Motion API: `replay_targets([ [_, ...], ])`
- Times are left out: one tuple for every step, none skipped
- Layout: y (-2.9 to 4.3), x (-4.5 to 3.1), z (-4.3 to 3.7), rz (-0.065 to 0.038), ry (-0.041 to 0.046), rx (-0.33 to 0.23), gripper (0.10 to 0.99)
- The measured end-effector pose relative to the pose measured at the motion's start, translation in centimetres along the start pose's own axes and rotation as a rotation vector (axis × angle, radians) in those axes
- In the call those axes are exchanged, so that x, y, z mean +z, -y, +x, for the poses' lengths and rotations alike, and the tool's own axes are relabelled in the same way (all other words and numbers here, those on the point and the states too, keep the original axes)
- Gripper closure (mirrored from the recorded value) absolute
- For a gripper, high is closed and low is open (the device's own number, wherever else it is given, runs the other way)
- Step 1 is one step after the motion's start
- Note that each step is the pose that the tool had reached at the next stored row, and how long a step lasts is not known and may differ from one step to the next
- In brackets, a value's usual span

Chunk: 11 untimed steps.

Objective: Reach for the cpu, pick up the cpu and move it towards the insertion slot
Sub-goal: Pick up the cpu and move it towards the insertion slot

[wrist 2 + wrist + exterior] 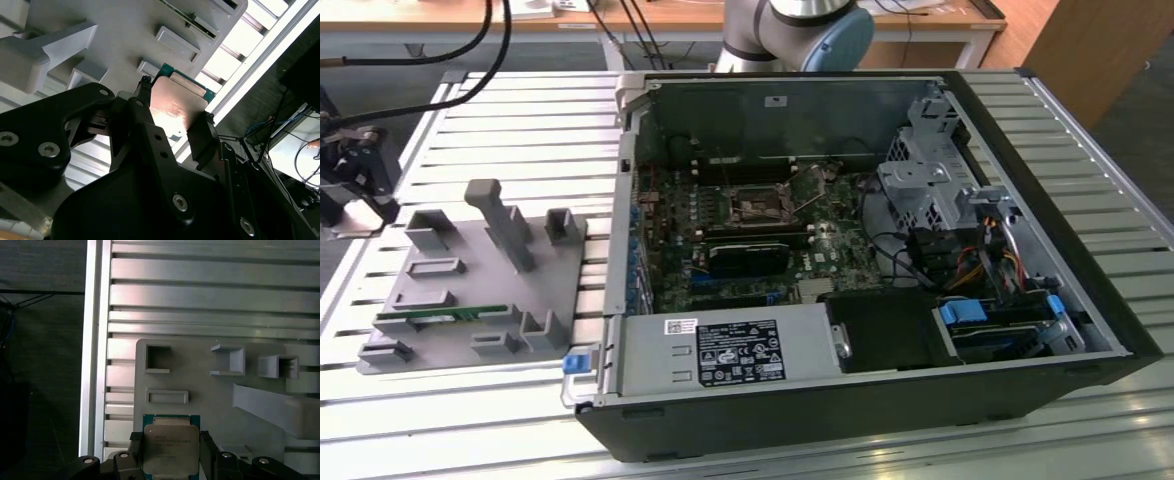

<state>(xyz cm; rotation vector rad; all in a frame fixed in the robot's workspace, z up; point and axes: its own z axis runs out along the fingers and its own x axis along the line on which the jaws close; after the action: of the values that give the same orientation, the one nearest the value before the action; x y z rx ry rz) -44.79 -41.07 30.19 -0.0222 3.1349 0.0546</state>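
A slatted metal surface carries an open computer case. A grey parts tray lies beside the case, on the exterior view's left. In both wrist views the pincer is clamped on the cpu, with a finger against each of two opposite edges. It holds the chip over the tray, close to the tray's edge and outside the case. The insertion slot sits on the board inside the case.
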Motion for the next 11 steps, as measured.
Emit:
replay_targets([
  [0.00, -0.10, 0.00, 0.000, 0.0001, 0.000, 0.549],
  [-0.01, -0.22, 0.00, 0.000, 0.0000, 0.000, 0.549],
  [-0.01, -0.32, 0.00, 0.000, 0.0001, 0.000, 0.549],
  [-0.02, -0.43, 0.00, 0.000, 0.0000, 0.000, 0.549],
  [-0.02, -0.53, 0.00, 0.000, 0.0001, 0.000, 0.549],
  [-0.02, -0.64, 0.00, 0.000, 0.0000, 0.000, 0.549],
  [-0.03, -0.74, -0.01, 0.000, 0.0001, 0.000, 0.549],
  [-0.03, -0.85, -0.01, 0.000, 0.0000, 0.000, 0.549],
  [-0.03, -0.94, 0.00, 0.000, 0.0001, 0.000, 0.549],
  [-0.04, -1.06, -0.01, 0.000, 0.0000, 0.000, 0.549],
  [-0.04, -1.15, -0.01, 0.000, 0.0001, 0.000, 0.549],
])
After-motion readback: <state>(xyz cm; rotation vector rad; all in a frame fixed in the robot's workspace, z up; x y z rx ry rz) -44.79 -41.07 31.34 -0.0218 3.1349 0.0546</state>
